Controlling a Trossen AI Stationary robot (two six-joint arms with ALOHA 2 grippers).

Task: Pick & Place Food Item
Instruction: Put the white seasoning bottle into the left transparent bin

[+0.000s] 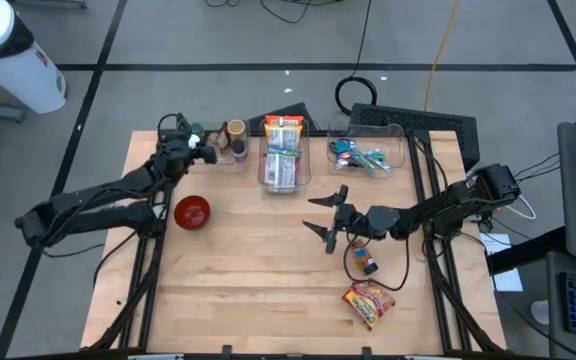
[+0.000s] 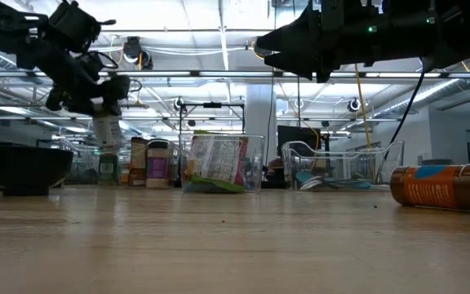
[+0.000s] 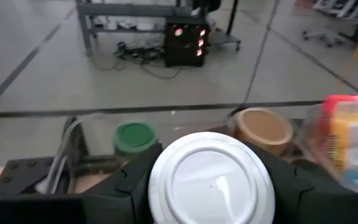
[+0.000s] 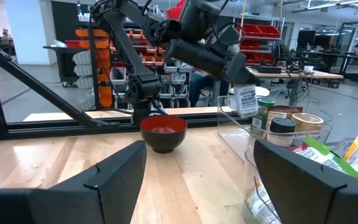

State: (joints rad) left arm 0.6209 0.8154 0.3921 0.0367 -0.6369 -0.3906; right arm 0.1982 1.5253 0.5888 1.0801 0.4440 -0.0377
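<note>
Holding a white-lidded jar (image 3: 211,186) clamped in your left gripper (image 1: 200,150) above the spice bin (image 1: 230,152), your right gripper (image 1: 330,218) gaping empty mid-table, red bowl (image 1: 192,212) nearby.

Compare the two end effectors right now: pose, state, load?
The left end effector is shut on a white-lidded jar, lifted above the clear bin of jars at the table's far edge. The right end effector is open and empty, hanging over mid-table near the orange bottle. Left sits beyond the red bowl; right is nearer the front. Both are off the table.
</note>
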